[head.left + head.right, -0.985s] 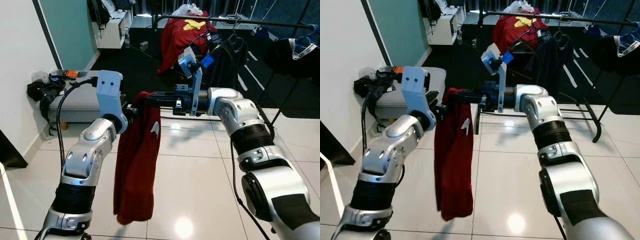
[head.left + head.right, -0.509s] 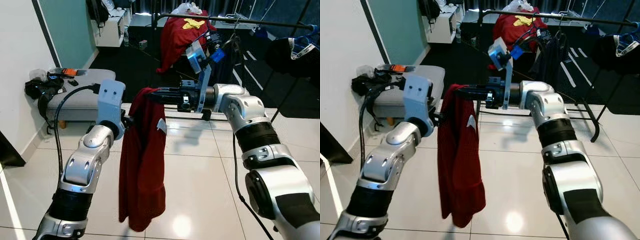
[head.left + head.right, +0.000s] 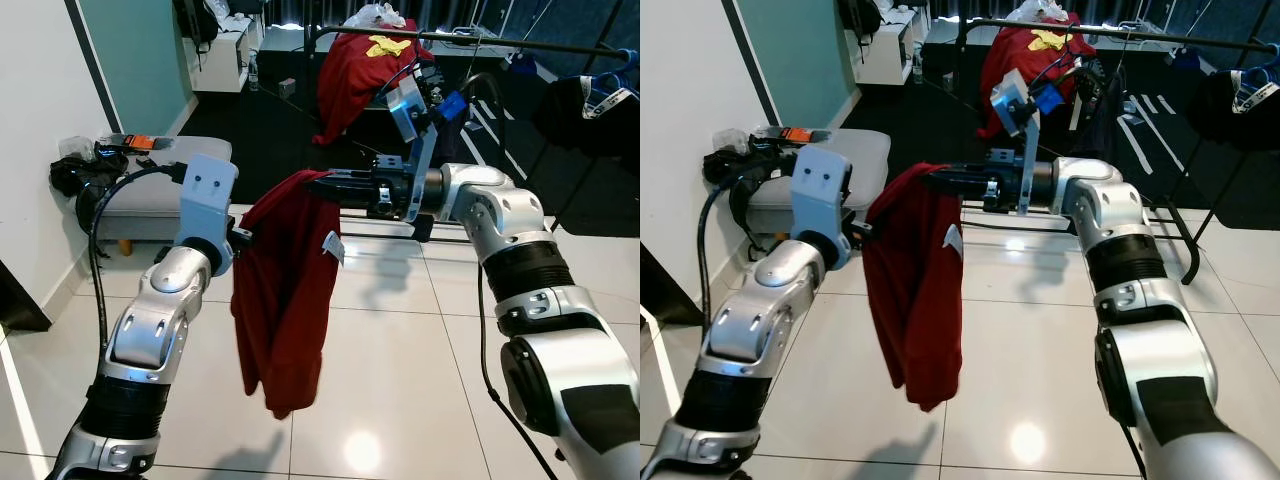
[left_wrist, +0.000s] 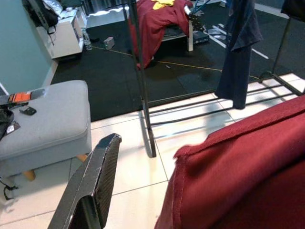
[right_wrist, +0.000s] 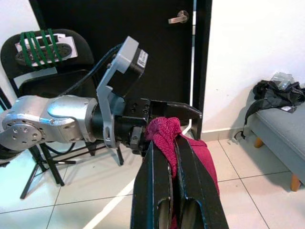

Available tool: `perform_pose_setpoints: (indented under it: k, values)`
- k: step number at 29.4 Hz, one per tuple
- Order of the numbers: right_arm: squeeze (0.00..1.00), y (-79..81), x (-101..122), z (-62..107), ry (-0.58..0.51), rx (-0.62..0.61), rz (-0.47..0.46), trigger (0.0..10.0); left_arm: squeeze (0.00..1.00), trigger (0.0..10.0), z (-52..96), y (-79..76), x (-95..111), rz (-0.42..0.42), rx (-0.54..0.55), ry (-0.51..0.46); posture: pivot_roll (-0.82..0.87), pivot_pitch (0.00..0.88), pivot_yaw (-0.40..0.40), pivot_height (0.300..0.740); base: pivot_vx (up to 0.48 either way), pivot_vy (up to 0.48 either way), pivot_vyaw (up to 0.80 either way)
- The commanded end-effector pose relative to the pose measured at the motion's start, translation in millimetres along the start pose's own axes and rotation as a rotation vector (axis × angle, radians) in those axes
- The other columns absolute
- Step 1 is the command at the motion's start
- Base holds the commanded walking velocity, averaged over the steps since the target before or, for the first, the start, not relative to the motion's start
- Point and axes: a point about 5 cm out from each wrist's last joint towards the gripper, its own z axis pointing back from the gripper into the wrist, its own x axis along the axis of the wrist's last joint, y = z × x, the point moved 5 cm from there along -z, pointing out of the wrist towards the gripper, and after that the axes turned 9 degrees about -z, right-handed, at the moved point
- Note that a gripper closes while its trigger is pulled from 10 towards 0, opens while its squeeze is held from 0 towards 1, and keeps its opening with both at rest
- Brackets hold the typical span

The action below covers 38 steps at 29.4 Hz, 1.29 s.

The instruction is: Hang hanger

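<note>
1. On our far left stood a grey ottoman (image 3: 160,195) against the wall, with dark clutter on and beside it; it played no part in the step.
2. Our left tool (image 3: 862,228) was raised to chest height at the near edge of the red garment (image 3: 285,300). One black finger (image 4: 90,186) showed beside the cloth in its wrist view, but we could not tell whether the tool was released or clenched.
3. The red garment hung between our two arms, clear of the tiled floor (image 3: 400,360), its top bunched at the fingers. We could not make out the hanger itself; we saw none in the cloth.
4. Our right tool (image 3: 320,187) reached in from the right, and its wrist view showed both fingers (image 5: 190,186) clenched on the garment's top fold.
5. The clothes rail (image 3: 520,45) ran well beyond and above, to the right, already carrying dark clothes.
6. We judged the job still in the carrying stage. To do it well, we should have kept the right grip firm, held the garment level and high, and approached a free stretch of rail squarely, so the garment could come over the bar without snagging the hung clothes.
</note>
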Motion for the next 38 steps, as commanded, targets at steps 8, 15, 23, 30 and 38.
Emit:
perform_pose_setpoints:
  k: [8, 15, 23, 30, 38]
  values:
    - [0.00, -12.7, 18.3, 23.9, -0.044, -0.101, 0.050, 0.0, 0.00, 10.0, 9.7, 37.3, -6.5, -0.110, 0.037, 0.024, 0.04, 0.082, -0.061, 0.740, 0.000, 0.000, 0.00]
    - [0.00, -22.8, 17.9, 37.0, -0.051, -0.177, 0.050, 0.0, 0.00, 10.0, 14.2, 59.7, -8.9, -0.185, 0.081, 0.045, 0.05, 0.082, -0.069, 0.740, 0.000, 0.000, 0.00]
    - [0.00, -39.0, 8.1, 62.2, -0.053, -0.316, 0.027, 0.0, 0.00, 10.0, 23.8, 74.6, -15.2, -0.250, 0.051, 0.069, 0.06, 0.081, -0.066, 0.740, 0.000, 0.000, 0.00]
    - [0.00, -58.2, -12.5, 86.3, -0.015, -0.514, 0.011, 0.0, 0.00, 10.0, 41.6, 28.1, -6.1, -0.221, -0.317, 0.004, 0.07, 0.083, -0.042, 0.740, 0.000, 0.000, 0.00]
    - [0.00, -76.4, -18.4, 121.8, -0.073, -0.742, -0.026, 0.0, 0.00, 10.0, 46.9, 18.4, -30.7, -0.344, -0.432, 0.118, 0.07, 0.082, -0.016, 0.740, 0.000, 0.000, 0.00]
